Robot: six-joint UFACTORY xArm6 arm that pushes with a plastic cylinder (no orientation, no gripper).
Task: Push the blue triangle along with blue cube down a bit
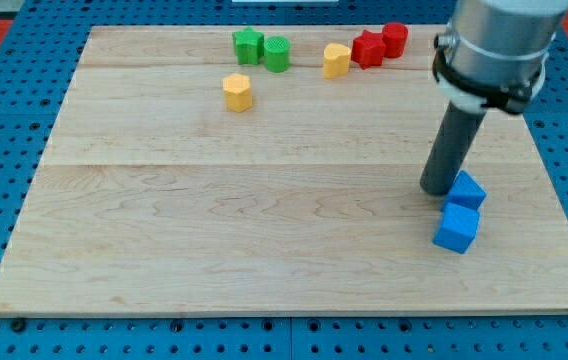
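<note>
Currently my tip (435,188) touches the upper blue block (467,189) from the view's left, not above. No jaws on this end effector. Risk: sideways shove separates it from the lower blue block (456,228).

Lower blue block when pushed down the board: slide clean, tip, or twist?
The blue cube looks squat and flat-bottomed, so it probably slides rather than tips. It touches the upper blue block off-centre, so it may twist. My tip sits beside the upper block.

A single camera looks down at an angle from the near side, taking in the whole wooden board (214,210); its mounting seems raised and fairly close.
</note>
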